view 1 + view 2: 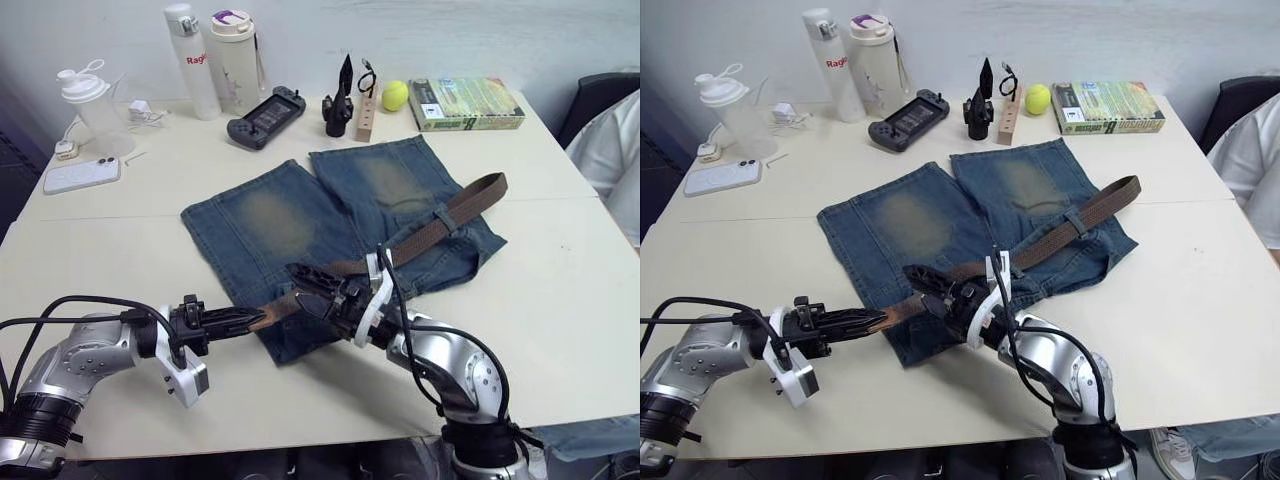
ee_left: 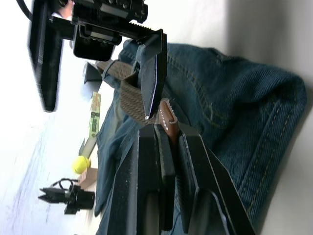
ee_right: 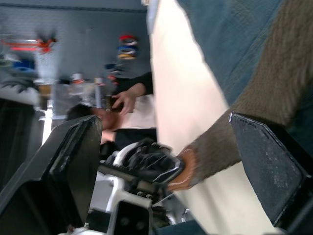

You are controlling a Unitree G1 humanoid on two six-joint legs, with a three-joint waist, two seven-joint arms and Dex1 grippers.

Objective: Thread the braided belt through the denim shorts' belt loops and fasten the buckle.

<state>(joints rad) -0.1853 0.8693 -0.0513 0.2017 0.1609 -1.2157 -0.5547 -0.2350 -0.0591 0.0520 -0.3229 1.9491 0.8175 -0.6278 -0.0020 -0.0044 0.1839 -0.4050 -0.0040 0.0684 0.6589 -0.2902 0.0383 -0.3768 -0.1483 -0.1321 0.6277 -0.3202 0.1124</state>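
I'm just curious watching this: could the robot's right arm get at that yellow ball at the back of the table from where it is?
Probably not right now. The yellow ball sits far across the table beyond the denim shorts, and the right end effector is low near the braided belt.

A pale cream table fills most of the scene, its surface lit evenly. Behind its far edge rises a plain white wall. To the table's right stands a dark chair, with a person in white beside that edge. To the table's left the floor looks dark. In the right wrist view, beyond the table's edge, a dim room shows shelves with bright-coloured items and another person.
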